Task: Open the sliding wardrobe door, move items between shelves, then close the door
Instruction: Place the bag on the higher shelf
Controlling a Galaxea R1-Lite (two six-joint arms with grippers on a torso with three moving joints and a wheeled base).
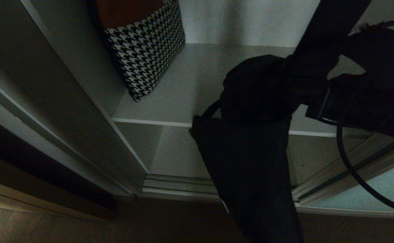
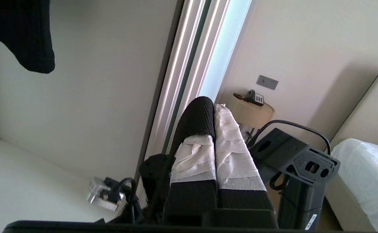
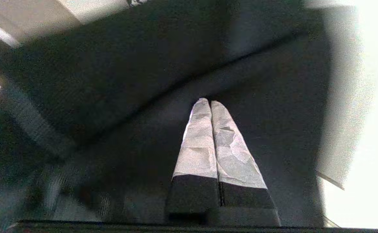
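The wardrobe stands open, its door [image 1: 379,189] slid off to the right, pale glass showing low in the head view. A black bag hangs in front of the upper shelf [image 1: 183,98], with dark fabric hanging down from it past the shelf lip and across the lower shelf [image 1: 176,152]. The right arm reaches in from the right, its wrist against the bag. Its right tool [image 3: 207,104] is clenched, the taped fingers [image 3: 201,142] pressed together with black cloth all around them; whether any fabric is pinched at the tips I cannot tell. A houndstooth cushion [image 1: 146,47] leans at the left end of the upper shelf. The left tool [image 2: 213,108] is clenched on nothing, held beside the door's silver frame [image 2: 189,74], with a bed [image 2: 363,174] and a round side table [image 2: 250,111] beyond.
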